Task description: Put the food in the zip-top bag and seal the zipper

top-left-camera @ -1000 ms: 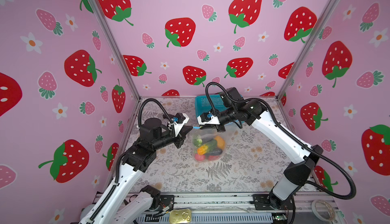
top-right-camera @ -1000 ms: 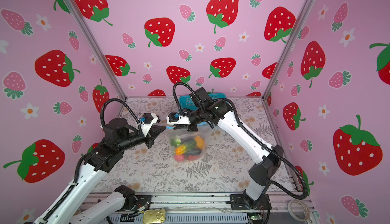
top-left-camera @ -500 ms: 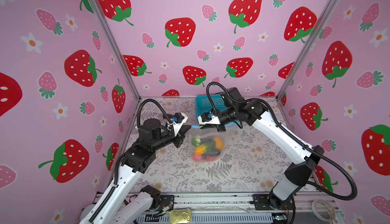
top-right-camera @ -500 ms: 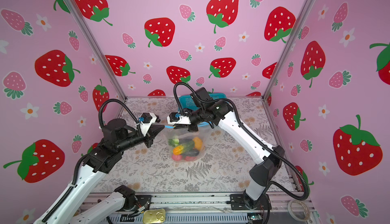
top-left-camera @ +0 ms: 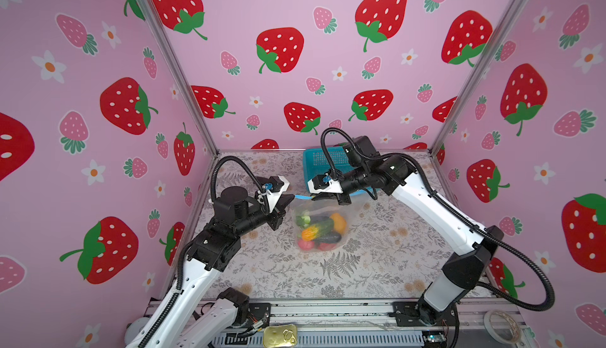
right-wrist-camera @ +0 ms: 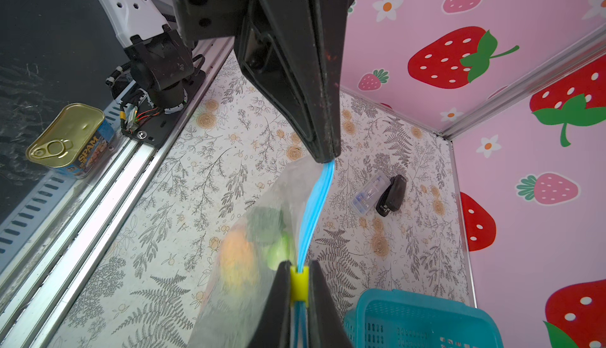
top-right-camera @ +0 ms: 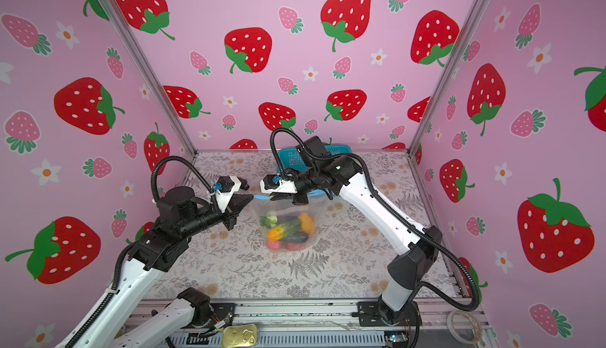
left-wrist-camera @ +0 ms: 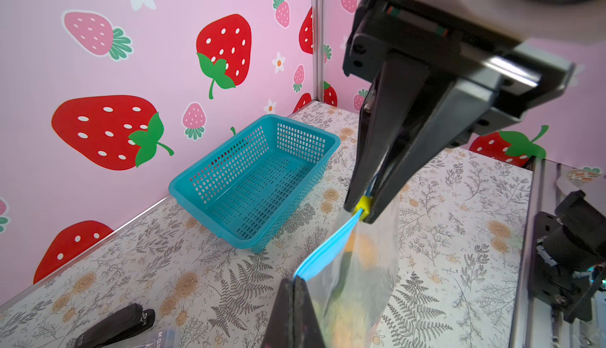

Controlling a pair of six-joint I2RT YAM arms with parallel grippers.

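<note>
Strawberry walls [top-left-camera: 328,51], floral tabletop [top-left-camera: 360,271] — basket [top-left-camera: 313,161], zip-top bag [top-left-camera: 324,207].

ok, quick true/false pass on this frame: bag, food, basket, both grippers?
1. The food is inside the zip-top bag. True.
2. The teal basket holds a few toy vegetables. False: it is empty.
3. The right gripper is shut on the yellow slider. True.
4. The left gripper is open and clear of the bag. False: it is shut on the end of the zipper.
5. A black stapler lies on the table. True.
</note>
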